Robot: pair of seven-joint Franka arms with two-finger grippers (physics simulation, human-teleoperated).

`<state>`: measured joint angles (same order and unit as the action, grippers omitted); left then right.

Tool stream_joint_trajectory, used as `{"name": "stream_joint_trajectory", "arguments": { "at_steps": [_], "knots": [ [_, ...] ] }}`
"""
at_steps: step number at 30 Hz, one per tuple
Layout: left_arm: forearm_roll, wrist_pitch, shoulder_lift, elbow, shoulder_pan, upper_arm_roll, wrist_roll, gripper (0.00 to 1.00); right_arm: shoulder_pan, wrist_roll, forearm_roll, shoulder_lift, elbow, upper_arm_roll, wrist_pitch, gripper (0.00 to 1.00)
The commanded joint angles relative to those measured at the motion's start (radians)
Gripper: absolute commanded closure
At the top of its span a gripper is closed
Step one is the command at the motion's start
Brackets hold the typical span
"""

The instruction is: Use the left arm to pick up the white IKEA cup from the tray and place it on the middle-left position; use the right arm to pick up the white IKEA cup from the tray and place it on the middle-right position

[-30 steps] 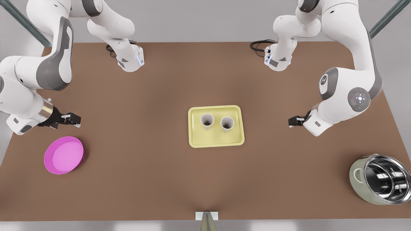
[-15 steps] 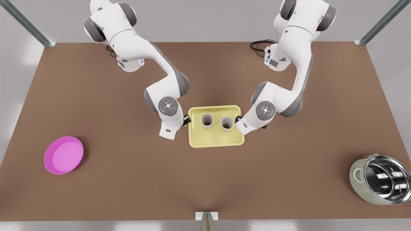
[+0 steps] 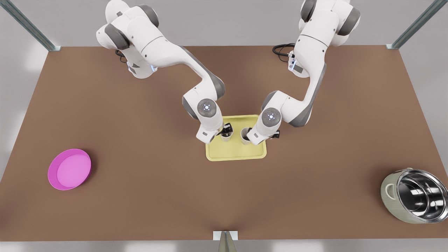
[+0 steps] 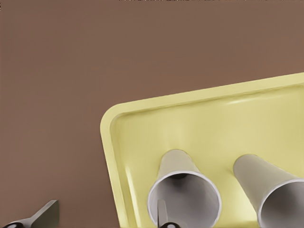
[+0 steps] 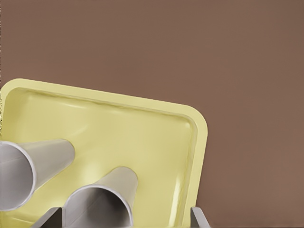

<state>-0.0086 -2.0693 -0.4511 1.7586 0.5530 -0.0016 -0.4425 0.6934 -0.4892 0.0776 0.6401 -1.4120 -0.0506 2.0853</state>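
Tray at table centre, both white cups upright on it. Left gripper spread, straddling the left cup's rim. Right gripper spread either side of the right cup.

A plain brown table carried everything. The pale yellow tray lay near its centre. A round magenta-pink dish lay well apart from the tray at about eight o'clock, and a tilted steel pot sat near the table's edge at about four o'clock.
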Motion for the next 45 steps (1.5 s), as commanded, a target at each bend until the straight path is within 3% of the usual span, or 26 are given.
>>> {"name": "stream_joint_trajectory", "arguments": {
  "at_steps": [1, 4, 21, 23, 24, 25, 26, 27, 29, 32, 37, 41, 43, 45],
  "knots": [
    [0.004, -0.057, 0.003, 0.012, 0.004, 0.000, -0.151, 0.00, 0.005, -0.286, 0.004, 0.000, -0.013, 0.000, 0.021, 0.00],
    [0.006, -0.123, 0.038, 0.098, 0.008, 0.000, -0.153, 0.00, 0.008, -0.273, 0.004, 0.000, -0.058, 0.000, 0.021, 0.00],
    [-0.022, -0.244, -0.050, 0.113, 0.030, -0.008, -0.173, 0.00, 0.015, -0.279, 0.005, 0.076, -0.073, -0.023, 0.022, 0.00],
    [-0.022, -0.262, -0.055, 0.113, 0.033, -0.008, -0.185, 0.10, 0.031, -0.282, 0.005, 0.096, -0.073, -0.023, 0.022, 0.00],
    [-0.022, -0.264, -0.055, 0.113, 0.033, -0.008, -0.191, 0.25, 0.031, -0.282, 0.004, 0.098, -0.071, -0.023, 0.022, 0.06],
    [-0.024, -0.264, -0.055, 0.110, 0.033, -0.008, -0.191, 0.43, 0.031, -0.276, -0.001, 0.096, -0.071, -0.025, 0.022, 0.23],
    [-0.024, -0.264, -0.055, 0.108, 0.033, -0.008, -0.190, 0.49, 0.031, -0.278, -0.001, 0.096, -0.071, -0.023, 0.022, 0.44],
    [-0.024, -0.264, -0.054, 0.107, 0.033, -0.008, -0.191, 0.52, 0.031, -0.284, 0.001, 0.096, -0.071, -0.023, 0.022, 0.54],
    [-0.024, -0.264, -0.054, 0.105, 0.033, -0.008, -0.191, 0.73, 0.031, -0.284, 0.002, 0.096, -0.071, -0.023, 0.022, 0.71],
    [-0.031, -0.264, -0.049, 0.104, 0.035, -0.009, -0.193, 0.82, 0.028, -0.273, -0.001, 0.096, -0.071, -0.023, 0.018, 0.98],
    [-0.030, -0.201, 0.002, 0.110, -0.005, -0.005, -0.128, 0.82, 0.017, -0.275, 0.004, 0.082, -0.071, -0.020, 0.007, 1.00],
    [-0.056, -0.040, 0.086, 0.110, -0.278, 0.003, 0.364, 0.82, -0.106, -0.175, 0.005, -0.028, -0.071, -0.018, -0.157, 1.00],
    [-0.050, -0.064, 0.078, 0.110, -0.387, 0.005, 0.548, 0.82, -0.235, -0.011, -0.002, -0.080, -0.071, -0.015, -0.218, 1.00],
    [-0.048, -0.228, 0.065, 0.166, -0.462, 0.005, 0.708, 0.82, -0.304, 0.057, -0.076, -0.086, -0.071, 0.024, -0.215, 1.00]
  ]
}}
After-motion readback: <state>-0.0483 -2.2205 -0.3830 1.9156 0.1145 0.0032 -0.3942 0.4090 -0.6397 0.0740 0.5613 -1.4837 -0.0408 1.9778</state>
